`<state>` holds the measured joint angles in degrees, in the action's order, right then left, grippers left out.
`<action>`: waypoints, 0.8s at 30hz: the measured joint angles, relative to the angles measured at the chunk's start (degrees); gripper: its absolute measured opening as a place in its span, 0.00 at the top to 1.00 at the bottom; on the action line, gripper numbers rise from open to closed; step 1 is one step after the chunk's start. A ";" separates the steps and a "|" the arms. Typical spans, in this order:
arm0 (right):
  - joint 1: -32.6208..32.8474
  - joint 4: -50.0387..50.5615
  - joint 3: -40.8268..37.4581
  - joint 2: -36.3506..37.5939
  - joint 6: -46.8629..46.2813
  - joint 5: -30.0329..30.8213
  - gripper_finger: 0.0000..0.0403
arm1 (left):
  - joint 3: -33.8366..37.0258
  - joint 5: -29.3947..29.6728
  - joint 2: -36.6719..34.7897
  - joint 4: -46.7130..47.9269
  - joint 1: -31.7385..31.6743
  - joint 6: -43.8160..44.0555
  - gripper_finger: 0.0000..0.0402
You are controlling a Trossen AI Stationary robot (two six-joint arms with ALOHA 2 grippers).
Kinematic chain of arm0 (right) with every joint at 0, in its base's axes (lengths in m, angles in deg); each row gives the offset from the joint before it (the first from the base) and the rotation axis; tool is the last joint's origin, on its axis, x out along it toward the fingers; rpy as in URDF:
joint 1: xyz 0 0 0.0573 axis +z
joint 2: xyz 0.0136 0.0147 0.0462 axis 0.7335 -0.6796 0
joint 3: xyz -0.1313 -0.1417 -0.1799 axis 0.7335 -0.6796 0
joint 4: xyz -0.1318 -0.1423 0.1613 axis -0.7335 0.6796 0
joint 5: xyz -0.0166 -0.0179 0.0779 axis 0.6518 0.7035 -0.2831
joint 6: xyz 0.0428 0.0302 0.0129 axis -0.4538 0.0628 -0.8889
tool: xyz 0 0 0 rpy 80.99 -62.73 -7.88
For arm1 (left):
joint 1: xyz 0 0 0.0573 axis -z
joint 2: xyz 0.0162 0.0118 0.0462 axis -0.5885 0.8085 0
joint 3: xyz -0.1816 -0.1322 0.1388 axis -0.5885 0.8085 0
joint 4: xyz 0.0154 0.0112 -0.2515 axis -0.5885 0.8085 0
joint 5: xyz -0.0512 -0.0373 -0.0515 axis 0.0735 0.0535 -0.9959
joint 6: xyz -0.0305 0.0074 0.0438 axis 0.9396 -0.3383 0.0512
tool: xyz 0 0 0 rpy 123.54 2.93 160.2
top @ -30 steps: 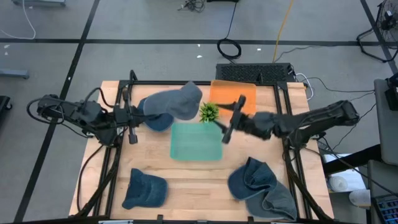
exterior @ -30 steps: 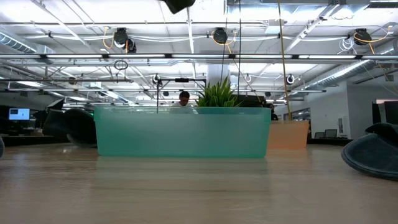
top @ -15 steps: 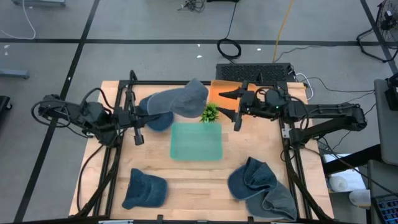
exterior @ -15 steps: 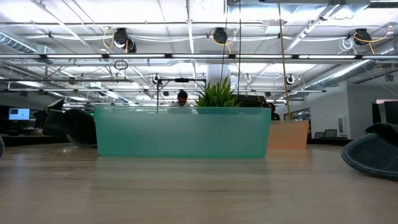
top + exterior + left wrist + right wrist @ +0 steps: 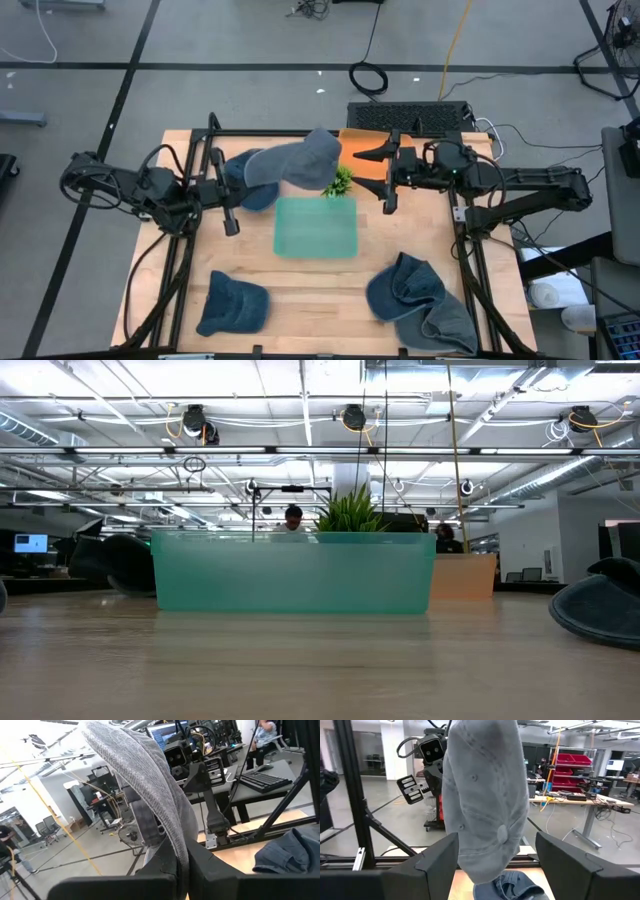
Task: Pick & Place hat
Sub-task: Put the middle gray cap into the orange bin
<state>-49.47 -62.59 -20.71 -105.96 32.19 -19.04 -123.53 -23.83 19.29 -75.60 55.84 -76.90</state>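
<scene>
A light grey hat [image 5: 297, 160] is up in the air over the table's far middle, and my left gripper [image 5: 240, 185] is shut on its left end. In the left wrist view the grey hat [image 5: 145, 785] rises edge-on from between my fingers. My right gripper [image 5: 378, 178] is open over the orange bin [image 5: 372, 150], just right of the hat and apart from it. In the right wrist view the hat's crown [image 5: 487, 795], with its top button, faces me beyond my spread gripper [image 5: 495, 865]. A teal bin [image 5: 315, 227] stands mid-table. My left gripper pinches the grey hat's edge at its left end [image 5: 181, 851] between its two fingers, coming level from the table's left. The hat is lifted clear and sticks out past the fingers toward the table's right, above a dark blue hat.
A dark blue hat [image 5: 252, 192] lies under the held one. Another dark blue hat [image 5: 232, 303] lies at the near left, and a pile of dark hats [image 5: 420, 300] at the near right. A small green plant [image 5: 337, 180] stands between the teal and orange bins.
My right gripper has risen a little and hovers open over the orange bin. My left gripper has moved a little toward the right, carrying the grey hat with it toward the far right.
</scene>
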 joint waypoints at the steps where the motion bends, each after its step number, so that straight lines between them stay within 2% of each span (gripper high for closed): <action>1: 0.00 -0.01 0.00 0.00 0.05 -0.14 0.37 | 0.00 -0.22 0.04 0.00 0.00 0.00 0.98; 17: 0.00 -1.35 0.00 -0.02 2.19 -0.13 0.37 | 0.00 -0.42 6.91 -7.34 -1.88 -2.05 0.98; 24: 0.00 0.03 0.02 -0.51 2.35 -0.13 0.37 | 0.00 -4.01 9.30 -12.12 -2.62 -2.50 0.98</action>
<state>-49.47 -62.56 -20.69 -106.47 34.54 -19.17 -123.53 -27.84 28.59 -87.72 53.22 -79.40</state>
